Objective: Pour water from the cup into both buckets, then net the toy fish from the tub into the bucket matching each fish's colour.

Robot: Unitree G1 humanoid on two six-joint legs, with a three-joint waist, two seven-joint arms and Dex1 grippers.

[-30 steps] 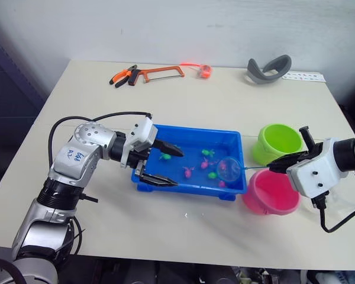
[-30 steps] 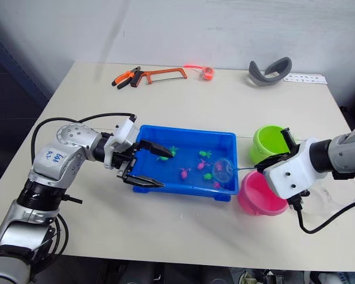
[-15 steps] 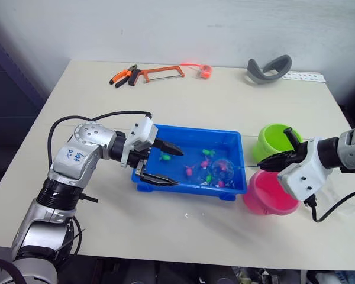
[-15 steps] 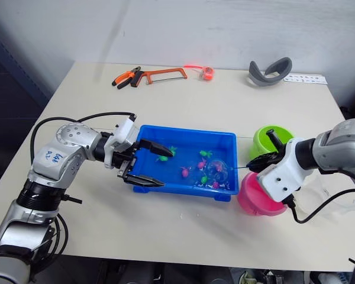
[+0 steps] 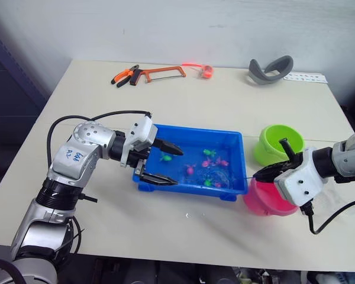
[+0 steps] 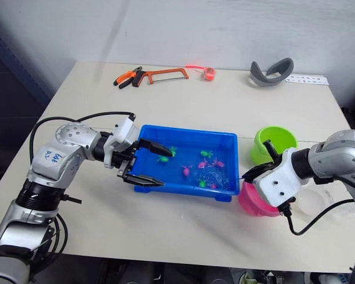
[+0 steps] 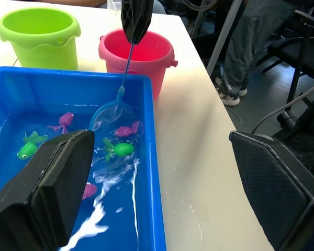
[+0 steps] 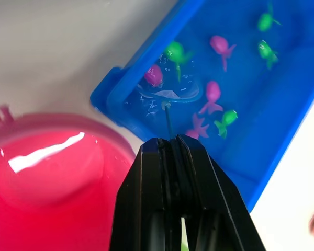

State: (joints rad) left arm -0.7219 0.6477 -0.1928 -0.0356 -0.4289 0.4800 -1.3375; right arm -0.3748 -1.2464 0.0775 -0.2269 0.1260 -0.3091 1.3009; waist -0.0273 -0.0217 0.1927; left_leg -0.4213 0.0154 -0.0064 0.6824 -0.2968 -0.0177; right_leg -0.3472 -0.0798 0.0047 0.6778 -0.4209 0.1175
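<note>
While the right gripper (image 8: 172, 144) pinches the net's thin dark handle between its closed black fingers above the pink bucket (image 7: 138, 57), the net (image 7: 109, 114) runs from there toward the robot's left and slopes down into the tub (image 5: 236, 188), its long axis roughly along the length of the tub, the light-blue hoop lowered into the water at the end nearest the buckets. The hoop is tipped up steeply and half sunk — in the head views it is hard to make out against the blue floor and the ripples, and the handle shows there as little more than a fine line crossing the tub's rim. Whether any fish sits inside the hoop cannot be told; a pink fish (image 7: 126, 130) and a green fish (image 7: 120, 149) lie just beside it, with further pink and green ones scattered through the middle of the tub. The left gripper (image 5: 158, 164) sits at the tub's opposite short end with its fingers spread wide, one over the water and one outside along the near rim, holding nothing. The green bucket (image 5: 278, 141) stands beyond the pink one, both just off the tub's right end; the pink bucket's right side is covered by the right gripper's white housing. The tub's long axis runs left to right across the table (image 5: 106, 225).
</note>
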